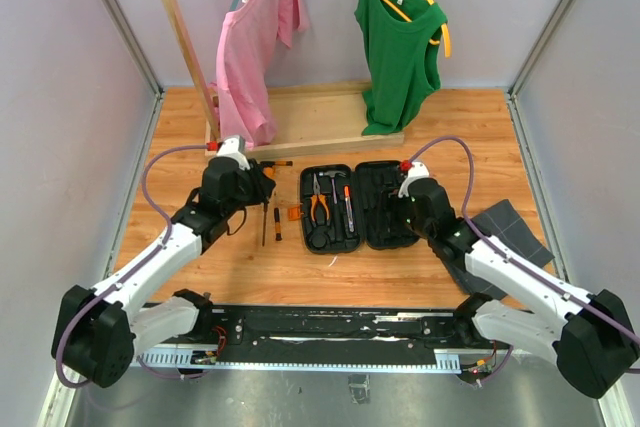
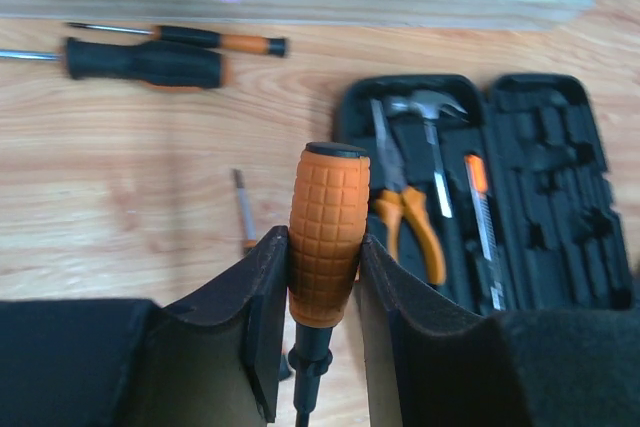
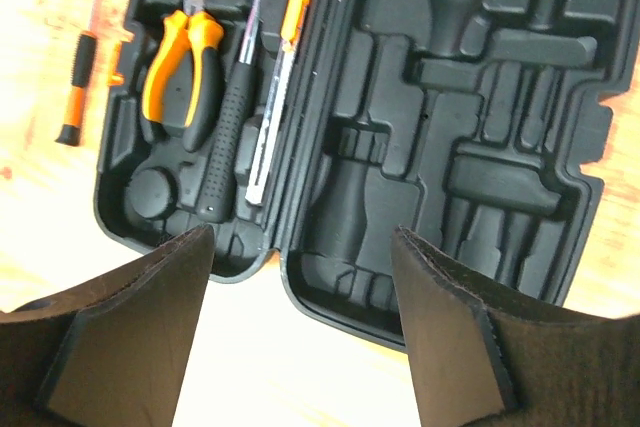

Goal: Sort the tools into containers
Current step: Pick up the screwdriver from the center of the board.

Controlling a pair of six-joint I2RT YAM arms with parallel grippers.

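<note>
Clamping orange-handled screwdriver (image 2: 328,217), left claw (image 2: 320,243) leaves its tip showing; right claw (image 3: 300,239) stands apart.

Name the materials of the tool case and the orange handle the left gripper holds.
Tool case: black moulded plastic, faintly glossy, judging by its rounded formed slots. Orange handle: probably rubber or soft plastic, matt, with a gridded grip texture and a black cap.

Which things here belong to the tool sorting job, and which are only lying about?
Job: black tool case, orange-handled pliers, hammer, orange-handled screwdriver in left gripper, loose screwdrivers.
Lying about: pink shirt, green tank top, wooden rack, dark grey cloth.
</note>
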